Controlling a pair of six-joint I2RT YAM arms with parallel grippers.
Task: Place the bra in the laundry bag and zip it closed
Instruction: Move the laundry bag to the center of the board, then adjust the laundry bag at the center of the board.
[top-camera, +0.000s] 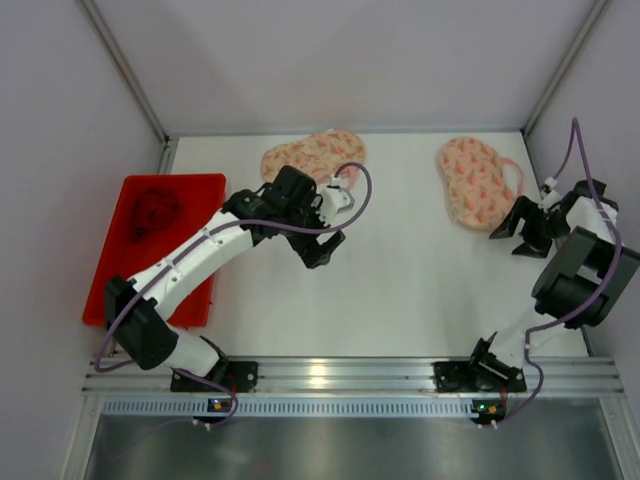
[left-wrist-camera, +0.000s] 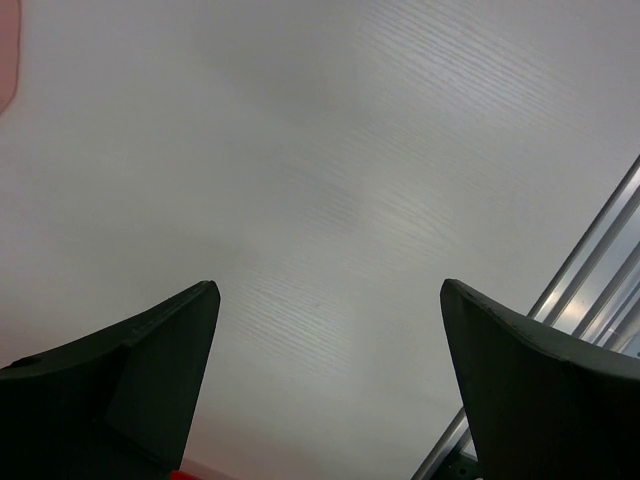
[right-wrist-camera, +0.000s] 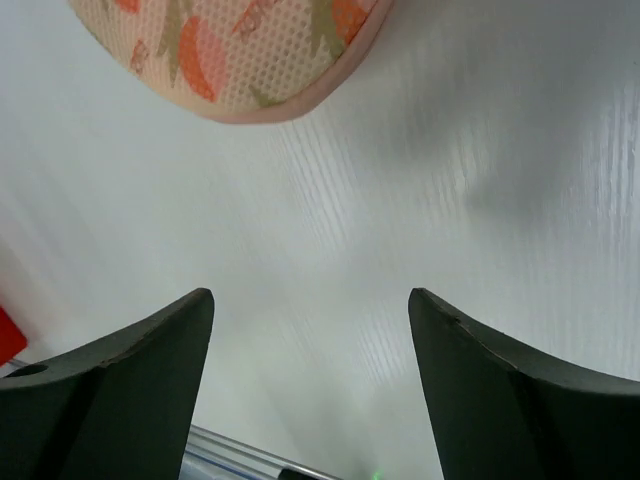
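Judging from the overhead view, the task is at its opening step. The bra, a dark red bundle, lies in the red tray at the left of the table, and nothing else shows in the tray. Two patterned mesh pieces, taken to be bags, lie flat at the far side. The left laundry bag is just beyond the left gripper, and the right laundry bag is just beside the right gripper. Whether either zip stands open, or either bag holds anything, cannot be told. Both grippers look spread and empty.

The left wrist view shows the left gripper with jaws wide apart over bare table and nothing between them. The bra is out of this view.

The right wrist view shows the right gripper also parted wide and holding nothing, with the right laundry bag lying apart from the fingertips.

The next move probably calls for each arm to reach for the bag near it.
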